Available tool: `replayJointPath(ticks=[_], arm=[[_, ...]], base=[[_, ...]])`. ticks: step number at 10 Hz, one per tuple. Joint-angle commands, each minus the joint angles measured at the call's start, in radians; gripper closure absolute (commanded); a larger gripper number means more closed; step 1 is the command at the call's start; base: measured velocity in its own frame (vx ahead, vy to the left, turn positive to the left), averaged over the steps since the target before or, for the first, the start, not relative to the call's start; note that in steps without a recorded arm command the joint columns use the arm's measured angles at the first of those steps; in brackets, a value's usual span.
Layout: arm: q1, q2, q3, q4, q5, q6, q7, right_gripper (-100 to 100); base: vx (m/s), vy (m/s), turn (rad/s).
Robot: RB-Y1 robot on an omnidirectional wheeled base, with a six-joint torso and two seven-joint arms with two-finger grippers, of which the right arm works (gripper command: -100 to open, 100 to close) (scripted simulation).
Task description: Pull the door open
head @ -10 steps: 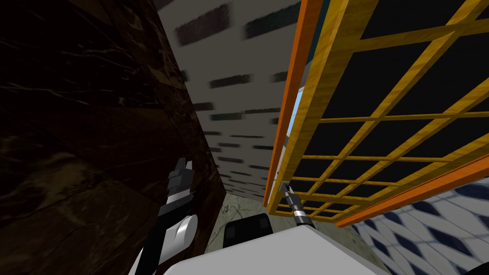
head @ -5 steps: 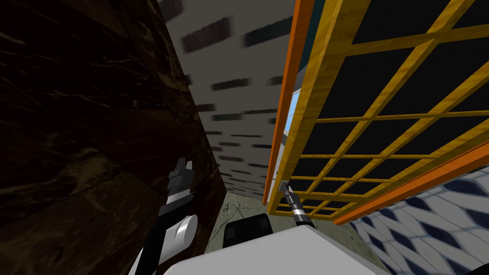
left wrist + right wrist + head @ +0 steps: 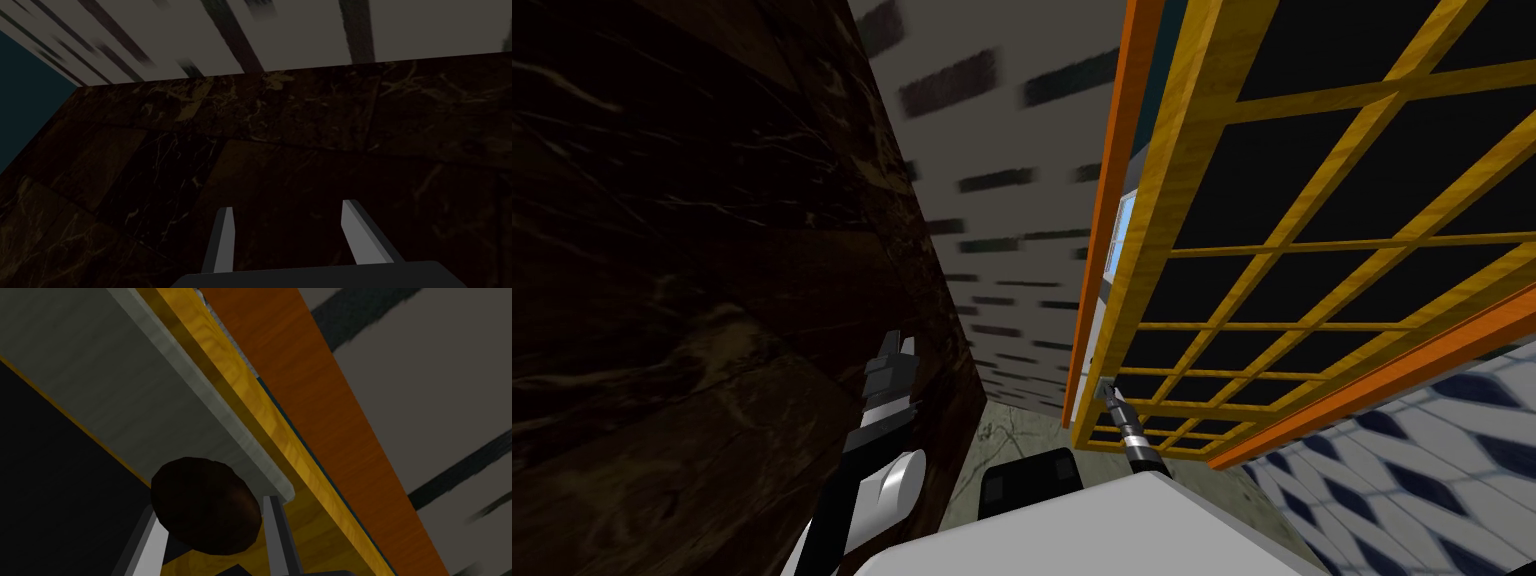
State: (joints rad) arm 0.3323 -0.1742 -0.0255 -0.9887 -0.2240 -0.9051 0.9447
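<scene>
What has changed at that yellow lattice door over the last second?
The yellow lattice door has swung a little further from its orange frame, so the pale blue strip in the gap is wider. The right tool has stayed shut on the dark round knob, drawing it along. The left tool stays open beside the dark marbled wall.

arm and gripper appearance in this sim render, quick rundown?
Left arm: black links, white rounded joint cap, dark blocky wrist. Right arm: slim, dark, with a light grey band. Left gripper and right gripper: two thin light grey blade fingers on a dark box each. No cables or markings visible.
</scene>
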Motion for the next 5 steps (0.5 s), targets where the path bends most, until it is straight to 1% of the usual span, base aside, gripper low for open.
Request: replayJointPath(ticks=[1, 2, 3, 4, 5], arm=[[0.003, 0.009, 0.025, -0.012, -0.007, 0.017, -0.050, 100], [-0.002, 0.006, 0.033, -0.010, -0.018, 0.016, -0.074, 100], [-0.002, 0.006, 0.033, -0.010, -0.018, 0.016, -0.090, 100], [-0.007, 0.003, 0.040, -0.007, -0.028, 0.016, -0.120, 100], [-0.007, 0.003, 0.040, -0.007, -0.028, 0.016, -0.129, 100]], base=[[-0.036, 0.001, 0.003], [-0.044, 0.000, 0.018], [-0.031, 0.000, 0.000], [-0.035, 0.011, 0.012], [-0.032, 0.000, 0.022]])
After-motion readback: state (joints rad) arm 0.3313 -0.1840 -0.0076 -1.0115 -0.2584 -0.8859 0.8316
